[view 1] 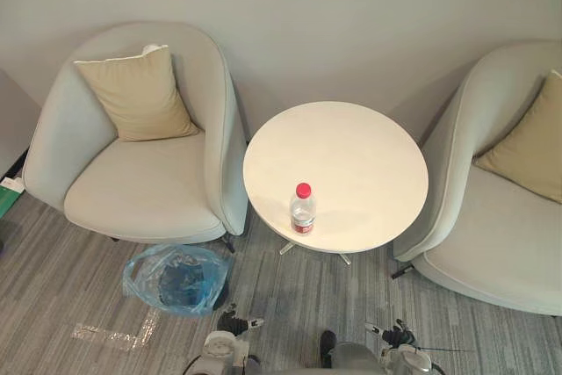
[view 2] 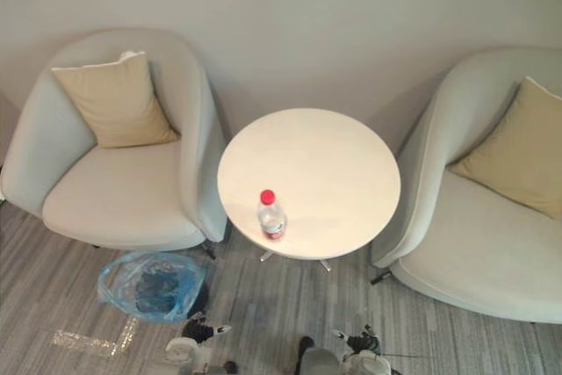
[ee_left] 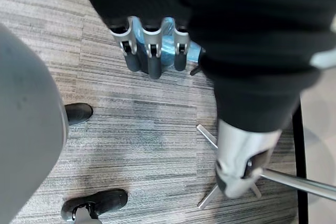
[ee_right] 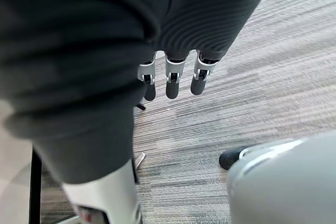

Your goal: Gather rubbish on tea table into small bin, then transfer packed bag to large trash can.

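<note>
A clear plastic bottle (view 1: 303, 209) with a red cap and red label stands upright near the front edge of the round white tea table (view 1: 351, 155). On the floor to the table's left stands the small bin (view 1: 176, 278), lined with a blue bag. My left hand (ee_left: 152, 56) hangs low over the carpet with straight fingers and holds nothing; the blue bag (ee_left: 167, 27) shows just past its fingertips. My right hand (ee_right: 173, 80) also hangs over the carpet, fingers straight and empty. Both hands are well below the tabletop and apart from the bottle.
Two pale armchairs flank the table, the left armchair (view 1: 140, 182) and the right armchair (view 1: 492, 243), each with a tan cushion. Clear tape is stuck in an L shape on the carpet in front and to the left of the bin. The table's metal legs (ee_left: 294, 179) are close to my left hand.
</note>
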Robot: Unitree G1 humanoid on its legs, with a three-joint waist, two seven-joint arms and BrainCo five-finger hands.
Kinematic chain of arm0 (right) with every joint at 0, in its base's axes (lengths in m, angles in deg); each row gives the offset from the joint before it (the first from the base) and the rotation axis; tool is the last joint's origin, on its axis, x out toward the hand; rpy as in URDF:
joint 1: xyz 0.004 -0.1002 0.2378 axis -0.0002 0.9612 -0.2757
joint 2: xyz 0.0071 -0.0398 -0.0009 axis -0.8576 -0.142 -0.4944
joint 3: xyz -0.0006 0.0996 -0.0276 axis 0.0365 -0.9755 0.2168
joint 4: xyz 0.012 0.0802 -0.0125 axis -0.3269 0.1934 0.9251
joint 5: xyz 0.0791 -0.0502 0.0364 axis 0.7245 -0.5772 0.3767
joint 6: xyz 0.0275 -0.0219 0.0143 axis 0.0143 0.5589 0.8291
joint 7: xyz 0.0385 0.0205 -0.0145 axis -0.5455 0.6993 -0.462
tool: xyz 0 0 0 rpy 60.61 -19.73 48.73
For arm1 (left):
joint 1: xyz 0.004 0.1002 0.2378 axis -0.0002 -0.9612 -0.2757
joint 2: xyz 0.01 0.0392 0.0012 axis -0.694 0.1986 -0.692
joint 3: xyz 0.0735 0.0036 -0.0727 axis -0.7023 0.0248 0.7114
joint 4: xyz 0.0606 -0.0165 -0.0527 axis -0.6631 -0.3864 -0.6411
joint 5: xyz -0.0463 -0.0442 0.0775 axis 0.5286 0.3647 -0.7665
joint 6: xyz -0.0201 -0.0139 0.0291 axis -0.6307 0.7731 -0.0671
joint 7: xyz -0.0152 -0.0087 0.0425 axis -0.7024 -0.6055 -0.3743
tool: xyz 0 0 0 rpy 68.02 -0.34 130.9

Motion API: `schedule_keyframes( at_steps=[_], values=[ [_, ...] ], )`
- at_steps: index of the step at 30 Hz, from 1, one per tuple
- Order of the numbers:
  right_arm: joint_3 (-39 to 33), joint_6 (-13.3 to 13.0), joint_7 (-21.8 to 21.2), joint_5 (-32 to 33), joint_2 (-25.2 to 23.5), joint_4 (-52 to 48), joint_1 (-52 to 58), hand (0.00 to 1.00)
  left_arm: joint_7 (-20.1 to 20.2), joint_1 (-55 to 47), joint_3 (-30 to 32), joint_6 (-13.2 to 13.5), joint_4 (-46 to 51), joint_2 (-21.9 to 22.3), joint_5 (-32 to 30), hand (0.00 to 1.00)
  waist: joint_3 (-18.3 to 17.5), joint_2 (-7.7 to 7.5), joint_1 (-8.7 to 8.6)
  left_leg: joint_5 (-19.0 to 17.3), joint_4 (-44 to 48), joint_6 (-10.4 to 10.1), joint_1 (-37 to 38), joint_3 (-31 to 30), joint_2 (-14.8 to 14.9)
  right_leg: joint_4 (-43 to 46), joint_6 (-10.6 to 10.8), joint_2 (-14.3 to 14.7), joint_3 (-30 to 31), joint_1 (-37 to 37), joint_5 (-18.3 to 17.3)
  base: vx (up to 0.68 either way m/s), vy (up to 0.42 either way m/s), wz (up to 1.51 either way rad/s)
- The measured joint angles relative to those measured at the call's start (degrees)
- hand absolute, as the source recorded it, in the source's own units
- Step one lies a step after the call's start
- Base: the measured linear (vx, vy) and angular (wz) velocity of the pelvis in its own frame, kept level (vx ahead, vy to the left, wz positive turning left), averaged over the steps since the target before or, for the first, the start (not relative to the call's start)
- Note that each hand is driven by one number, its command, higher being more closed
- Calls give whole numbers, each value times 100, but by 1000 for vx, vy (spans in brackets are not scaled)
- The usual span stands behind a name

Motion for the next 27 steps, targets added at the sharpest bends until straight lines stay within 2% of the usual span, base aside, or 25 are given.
schedule_keyframes(
  at_steps=[4,8,10,13,20,27],
  values=[
    [294,-23,58,-119,3,-398,93,0,-12,14,-80,-10,-21,-80,0,0,-1,-5,-2,1,-59,-3,-54,-176,-71,-296,75,-64,-127,174,170,-52,54,23],
    [557,-68,238,-482,61,-2310,439,0,-21,7,-188,-18,16,-203,-3,0,-8,-28,-9,25,-108,-40,-146,-210,-110,-482,117,-126,-136,169,318,-74,37,3],
    [597,-182,257,-797,144,-3141,626,0,-20,-10,-318,-16,31,-268,-23,0,-17,-41,-11,25,-113,-40,-165,-219,-123,-497,123,-140,-161,168,328,-41,13,7],
    [686,-335,261,-1201,325,-3959,755,0,-19,-59,-454,-15,117,-296,-122,0,-27,-50,-12,26,-135,-42,-167,-224,-126,-514,124,-140,-180,168,327,-9,1,2],
    [852,-400,260,-2030,462,-4566,774,0,-8,-105,-759,-4,154,-295,-225,0,-61,-21,-29,71,-187,-72,-176,-372,-126,-584,125,-140,-314,179,325,48,-4,6],
    [1089,-410,280,-2244,571,-4585,584,0,-11,-187,-771,11,269,-296,-218,0,-106,-20,-23,83,-183,-81,-189,-544,-152,-790,139,-141,-512,377,338,15,-1,16]
  ],
)
